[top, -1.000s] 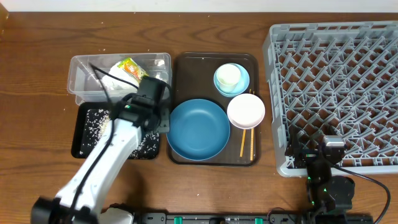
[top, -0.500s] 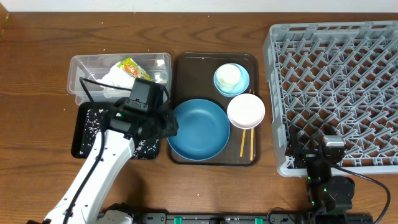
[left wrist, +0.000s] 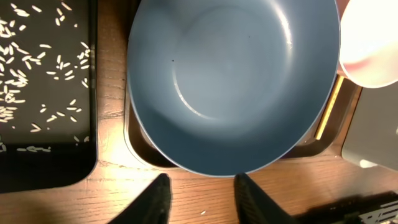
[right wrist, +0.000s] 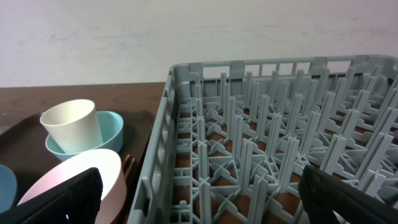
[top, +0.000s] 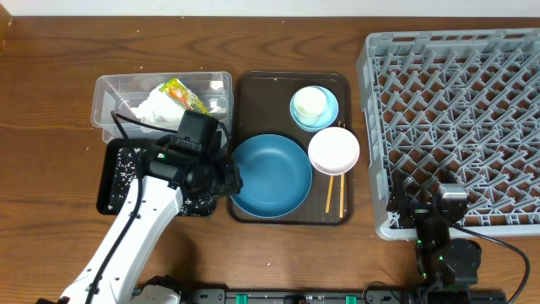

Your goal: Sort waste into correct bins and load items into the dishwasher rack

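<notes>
Blue plate lies flat in the brown serving tray on the counter, just beside the white bowl. Left fingers are spread apart just short of the plate's near rim, gripping nothing. Right fingers stand wide apart and empty at the front wall of the dishwasher rack. Rice grains lie scattered in the black tray.
</notes>
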Controlling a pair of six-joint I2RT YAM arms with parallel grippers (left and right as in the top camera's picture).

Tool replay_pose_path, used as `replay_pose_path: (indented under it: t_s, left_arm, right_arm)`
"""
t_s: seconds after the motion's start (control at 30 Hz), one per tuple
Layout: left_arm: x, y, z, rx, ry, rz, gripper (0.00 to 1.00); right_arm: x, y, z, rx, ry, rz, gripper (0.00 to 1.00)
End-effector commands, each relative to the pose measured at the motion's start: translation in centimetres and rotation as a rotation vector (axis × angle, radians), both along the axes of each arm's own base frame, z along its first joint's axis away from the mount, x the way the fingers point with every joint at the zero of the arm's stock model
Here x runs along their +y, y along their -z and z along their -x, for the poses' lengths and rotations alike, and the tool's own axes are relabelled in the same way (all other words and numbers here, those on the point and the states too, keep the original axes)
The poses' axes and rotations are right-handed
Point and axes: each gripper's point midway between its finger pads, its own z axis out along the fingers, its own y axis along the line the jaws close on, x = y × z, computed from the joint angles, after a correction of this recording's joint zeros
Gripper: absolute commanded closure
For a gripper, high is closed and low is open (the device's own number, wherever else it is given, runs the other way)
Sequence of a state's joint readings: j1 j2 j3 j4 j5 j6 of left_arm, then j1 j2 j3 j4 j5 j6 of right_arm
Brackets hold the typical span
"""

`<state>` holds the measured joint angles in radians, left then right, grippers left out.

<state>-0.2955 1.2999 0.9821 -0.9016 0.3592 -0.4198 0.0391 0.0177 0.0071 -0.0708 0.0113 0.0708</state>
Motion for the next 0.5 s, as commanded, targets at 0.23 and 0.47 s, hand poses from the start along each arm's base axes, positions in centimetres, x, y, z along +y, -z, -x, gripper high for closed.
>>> replay_pose_path:
  t_s: [0.23, 0.47]
  left_arm:
    - [0.6, 0.7, 0.0, 0.006, -0.019, -0.034, 0.63]
    - [-2.2, -1.7, -3.8, -0.112, -0.061, 0.131, 0.65]
  right_arm:
    - [0.2, 0.2, 0.0, 0.005, -0.009, -0.002, 0.01]
    - [0.2, 0.2, 0.0, 0.005, -0.009, -0.002, 0.01]
